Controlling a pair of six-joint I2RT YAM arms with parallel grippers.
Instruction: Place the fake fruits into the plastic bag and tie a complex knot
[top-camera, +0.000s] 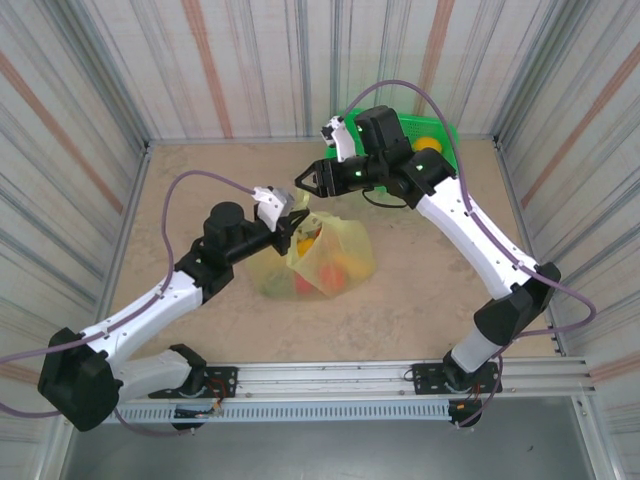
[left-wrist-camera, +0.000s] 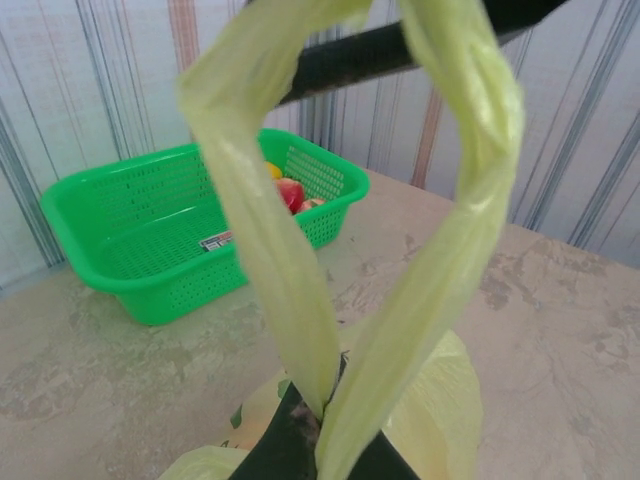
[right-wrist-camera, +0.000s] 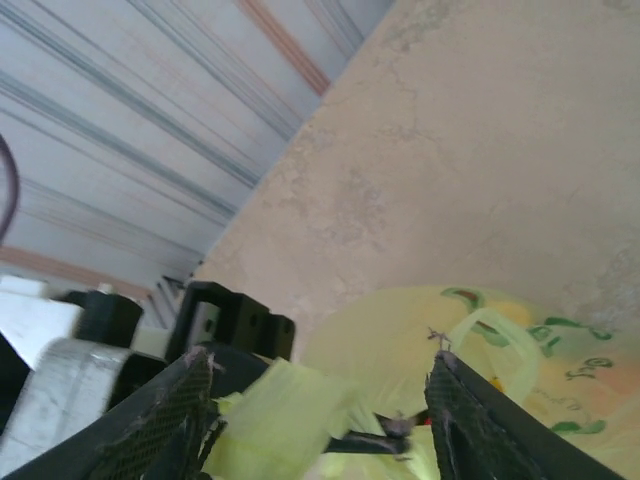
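Top external: one bag (top-camera: 340, 252), one basket (top-camera: 451, 133)

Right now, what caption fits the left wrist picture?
Left tool pinching the plastic bag handle loop, green mesh basket holding fake fruits behind.

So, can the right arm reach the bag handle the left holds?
Likely yes: the right fingers stand open either side of the handle, which the left fingers hold taut; nothing lies between.

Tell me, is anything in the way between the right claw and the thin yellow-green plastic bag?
Nothing visible blocks it. The open right claw hangs right at the top of the thin yellow-green plastic bag. The left claw is close beside it, shut on the bag's loop handle.
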